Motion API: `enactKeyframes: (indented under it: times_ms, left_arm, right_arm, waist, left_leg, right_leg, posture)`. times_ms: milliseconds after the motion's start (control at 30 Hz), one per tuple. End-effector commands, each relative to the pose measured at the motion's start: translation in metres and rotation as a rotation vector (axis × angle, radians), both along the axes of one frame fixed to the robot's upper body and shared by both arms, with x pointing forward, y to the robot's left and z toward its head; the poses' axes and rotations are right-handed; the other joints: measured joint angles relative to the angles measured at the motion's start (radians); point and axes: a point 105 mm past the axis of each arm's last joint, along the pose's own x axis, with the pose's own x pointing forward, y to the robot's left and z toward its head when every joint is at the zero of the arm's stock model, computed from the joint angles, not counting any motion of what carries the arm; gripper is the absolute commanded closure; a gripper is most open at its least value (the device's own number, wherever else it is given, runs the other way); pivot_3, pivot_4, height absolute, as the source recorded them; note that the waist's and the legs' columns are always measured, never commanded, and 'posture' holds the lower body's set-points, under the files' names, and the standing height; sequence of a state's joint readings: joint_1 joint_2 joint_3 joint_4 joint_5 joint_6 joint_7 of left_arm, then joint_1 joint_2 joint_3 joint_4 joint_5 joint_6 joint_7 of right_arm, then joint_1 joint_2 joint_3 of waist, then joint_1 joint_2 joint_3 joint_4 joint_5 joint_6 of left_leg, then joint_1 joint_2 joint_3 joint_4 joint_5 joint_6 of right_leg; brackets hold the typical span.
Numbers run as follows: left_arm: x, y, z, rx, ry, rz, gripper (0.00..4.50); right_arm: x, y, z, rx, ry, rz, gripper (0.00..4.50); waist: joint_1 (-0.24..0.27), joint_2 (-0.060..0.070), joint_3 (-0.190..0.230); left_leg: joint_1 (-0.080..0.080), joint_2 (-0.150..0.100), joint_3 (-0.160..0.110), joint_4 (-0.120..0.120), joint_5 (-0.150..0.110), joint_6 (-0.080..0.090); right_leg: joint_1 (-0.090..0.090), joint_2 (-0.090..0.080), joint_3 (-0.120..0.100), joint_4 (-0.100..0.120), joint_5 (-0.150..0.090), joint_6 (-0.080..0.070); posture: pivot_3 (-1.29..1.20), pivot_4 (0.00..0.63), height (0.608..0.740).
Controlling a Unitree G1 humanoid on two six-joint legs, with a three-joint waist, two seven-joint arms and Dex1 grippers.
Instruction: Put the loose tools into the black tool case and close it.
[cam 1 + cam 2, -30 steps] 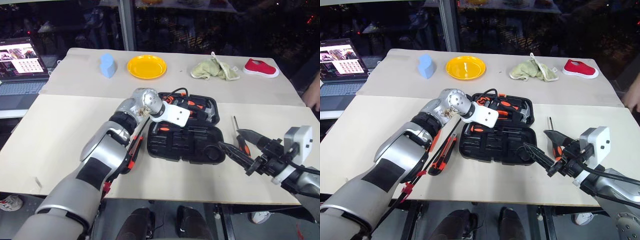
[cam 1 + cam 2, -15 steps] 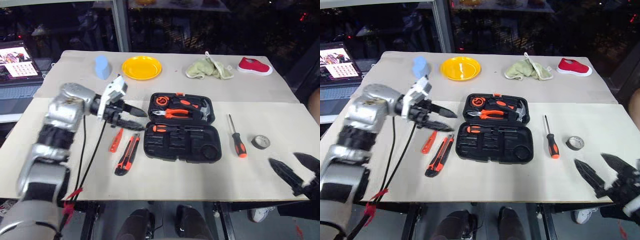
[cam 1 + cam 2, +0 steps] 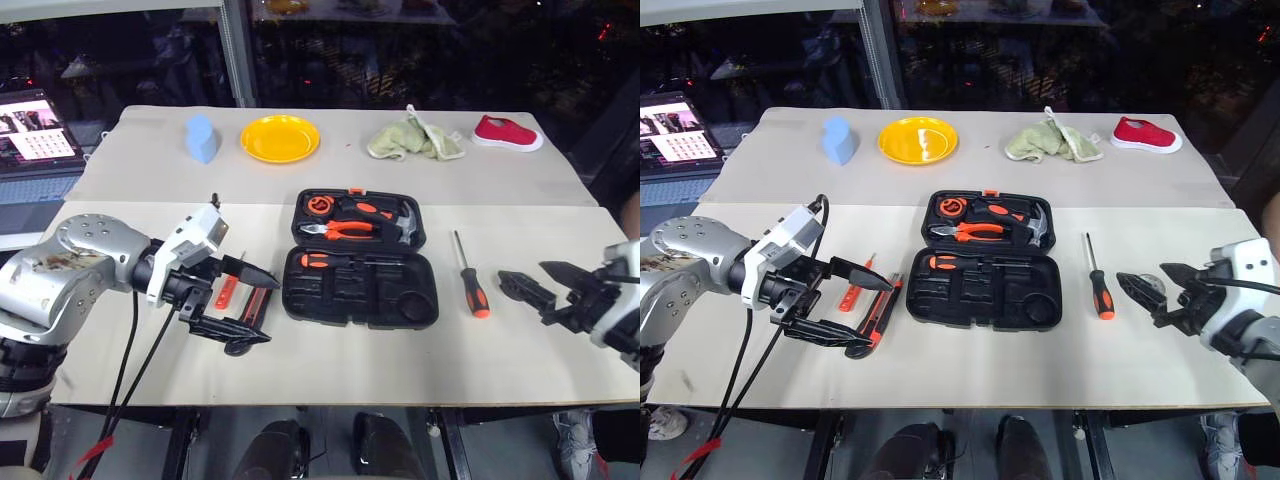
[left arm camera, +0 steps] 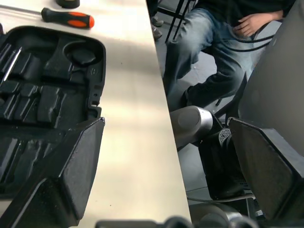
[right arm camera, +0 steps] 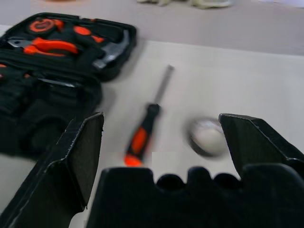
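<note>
Head view, case: the black tool case [image 3: 984, 262] lies open mid-counter, its lid half toward the far edge holding the pliers [image 3: 971, 231] and hammer [image 3: 1034, 224], its near half holding one screwdriver [image 3: 962, 263] already seated.

Head view, left side: my left gripper [image 3: 862, 311] hangs with fingers spread wide and empty over the utility knife [image 3: 872, 323] and tester pen [image 3: 852, 294], which lie toward the left edge just beside the case. Risk: the two tools lie close together, so closing here could catch both or shove the knife against the case wall.

Head view, right side: my right gripper [image 3: 1151, 290] is open and empty near the right edge, at the tape roll [image 3: 1152, 281], with the loose screwdriver [image 3: 1096, 284] between it and the case. Risk: a fingertip may push the roll toward the right edge before I close.

Left wrist view: my fingers [image 4: 78, 161] stand apart over the case's near corner, and beyond the counter's edge a seated person [image 4: 209, 52] is close. Risk: a wide swing reaches past the edge toward them.

Right wrist view: both fingers [image 5: 83, 147] frame the loose screwdriver [image 5: 142, 133] and tape roll [image 5: 205, 137], which lie just beside each other. Risk: I could grab the wrong one, or pinch the roll's rim so it pops out flat.
</note>
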State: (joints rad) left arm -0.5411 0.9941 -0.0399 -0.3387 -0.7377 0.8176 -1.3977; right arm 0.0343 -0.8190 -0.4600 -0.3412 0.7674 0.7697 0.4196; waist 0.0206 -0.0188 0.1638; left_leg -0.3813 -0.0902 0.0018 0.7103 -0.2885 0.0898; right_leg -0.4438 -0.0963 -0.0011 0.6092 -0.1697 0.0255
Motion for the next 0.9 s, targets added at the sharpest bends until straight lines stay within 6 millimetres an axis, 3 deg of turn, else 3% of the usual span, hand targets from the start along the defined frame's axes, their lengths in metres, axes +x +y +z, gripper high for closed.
enactKeyframes:
  times_ms: [33, 300, 400, 567, 667, 800, 900]
  left_arm:
    - [0.001, -0.003, 0.018, -0.04, -0.066, 0.033, 0.03]
    - [0.003, -0.004, 0.021, -0.032, -0.099, 0.045, 0.03]
    - [0.004, -0.004, 0.022, -0.03, -0.108, 0.048, 0.0]
    - [0.008, -0.005, 0.021, -0.022, -0.114, 0.05, 0.0]
    - [0.01, -0.006, 0.02, -0.023, -0.117, 0.052, 0.0]
    - [0.016, -0.007, 0.021, -0.029, -0.129, 0.06, 0.0]
    - [0.019, -0.006, 0.023, -0.028, -0.141, 0.065, 0.0]
  right_arm:
    - [0.01, 0.0, -0.022, -0.029, 0.038, -0.052, 0.0]
    - [0.015, 0.012, -0.055, -0.008, 0.124, -0.037, 0.0]
    - [0.018, 0.017, -0.058, 0.014, 0.119, -0.032, 0.72]
    - [0.019, 0.021, -0.056, 0.019, 0.102, -0.022, 2.53]
    - [0.02, 0.013, -0.044, 0.013, 0.05, -0.065, 3.46]
    - [0.019, 0.008, -0.008, 0.061, -0.055, -0.052, 3.48]
    - [0.016, 0.017, 0.028, 0.054, -0.124, 0.1, 3.48]
  waist:
    - [0.001, 0.0, 0.0]
    - [-0.008, 0.001, 0.0]
    - [-0.01, 0.001, 0.001]
    - [-0.01, 0.001, 0.001]
    - [-0.01, 0.001, 0.001]
    - [-0.009, 0.002, 0.001]
    - [-0.009, 0.003, 0.002]
  left_leg:
    - [0.0, 0.0, 0.0, 0.0, 0.0, 0.0]
    - [0.0, -0.001, 0.0, 0.0, 0.001, -0.001]
    - [0.002, 0.0, 0.0, 0.0, 0.001, -0.003]
    - [0.005, 0.0, -0.001, 0.0, 0.002, -0.003]
    - [0.005, 0.0, -0.001, 0.0, 0.002, -0.003]
    - [0.004, 0.0, -0.001, 0.0, 0.002, -0.003]
    - [0.004, 0.0, -0.001, 0.0, 0.001, -0.003]
  right_leg:
    - [-0.001, 0.0, 0.0, 0.0, 0.0, 0.0]
    - [0.0, 0.003, -0.006, 0.001, 0.0, 0.0]
    - [0.002, 0.003, -0.006, 0.002, 0.0, 0.0]
    - [0.004, 0.004, -0.007, 0.002, 0.0, 0.0]
    - [0.004, 0.005, -0.007, 0.002, 0.0, 0.0]
    - [0.003, 0.005, -0.007, 0.002, 0.0, 0.0]
    - [0.003, 0.005, -0.007, 0.002, 0.0, 0.0]
  posture:
    - [0.0, 0.15, 0.74]
    - [0.0, 0.15, 0.74]
    - [0.0, 0.15, 0.74]
    - [0.0, 0.15, 0.74]
    - [0.0, 0.15, 0.74]
    - [0.0, 0.15, 0.74]
    - [0.0, 0.15, 0.74]
